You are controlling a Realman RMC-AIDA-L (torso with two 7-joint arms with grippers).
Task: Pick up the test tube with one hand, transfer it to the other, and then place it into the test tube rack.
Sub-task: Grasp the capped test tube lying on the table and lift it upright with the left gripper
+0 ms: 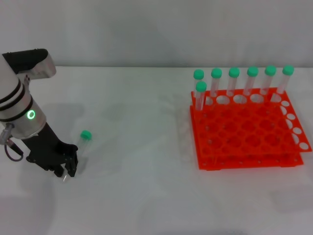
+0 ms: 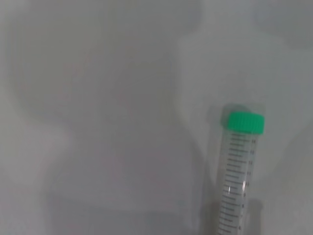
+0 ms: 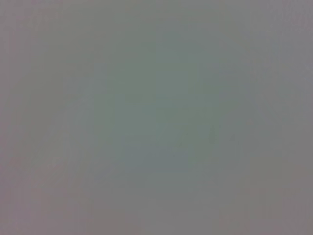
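The test tube point(image 1: 83, 143) is a slim clear tube with a green cap, low over the white table at the left. Its capped end points away from me. My left gripper point(image 1: 68, 169), black on a silver arm with a green glowing ring, is right at the tube's lower end. It holds the tube. In the left wrist view the test tube point(image 2: 238, 166) fills the lower part, printed scale visible and cap nearest the camera. The orange-red test tube rack point(image 1: 244, 147) stands at the right. My right gripper is out of view; the right wrist view is plain grey.
Several green-capped tubes point(image 1: 234, 81) stand upright in the rack's back rows. White table point(image 1: 142, 147) stretches between my left gripper and the rack. A grey wall runs behind the table's far edge.
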